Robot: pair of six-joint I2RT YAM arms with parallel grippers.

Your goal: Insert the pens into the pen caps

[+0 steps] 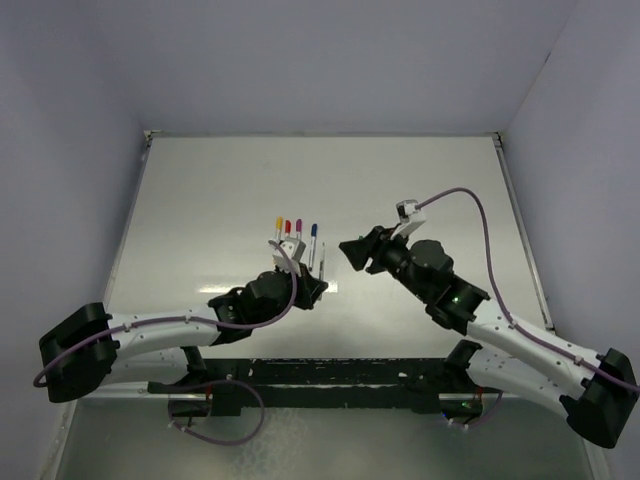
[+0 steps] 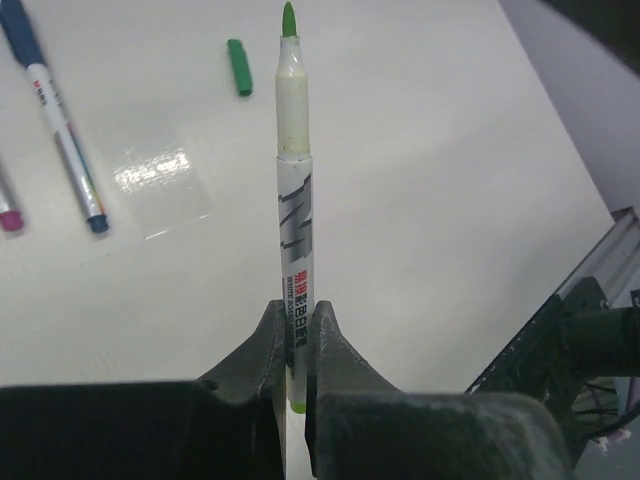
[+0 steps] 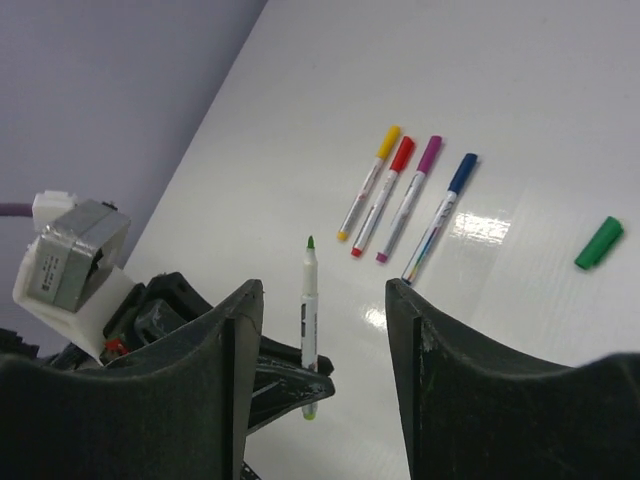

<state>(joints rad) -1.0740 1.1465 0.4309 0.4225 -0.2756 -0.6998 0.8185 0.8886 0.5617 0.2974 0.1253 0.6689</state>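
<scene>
Pens with caps fitted are seen lying in a close row on the white bench (image 3: 520,90) — the yellow pen (image 3: 368,183), the red pen (image 3: 382,195), the purple pen (image 3: 410,200) and the blue pen (image 3: 440,215), side by side, with the caps pointing away from the arms. The yellow and red barrels are nearly touching; the blue one is set slightly apart at the row's right end.

A fifth, the green pen (image 2: 295,200), is uncapped and is held off the bench by the left gripper (image 2: 297,330). Its jaws are pressed onto the lower barrel near the butt end, so that the printed barrel and the bare green tip stick out straight ahead of them. In the top view the pen is seen as a thin line just right of the row.

The green cap (image 2: 239,67) is left lying on its side on the bench, alone, to the right of the blue pen and apart from it.

The right gripper (image 3: 325,290) is placed near the left one, facing it. Its jaws are spread and nothing is held between them — the green pen is framed in the gap in the right wrist view, but is not touched.
</scene>
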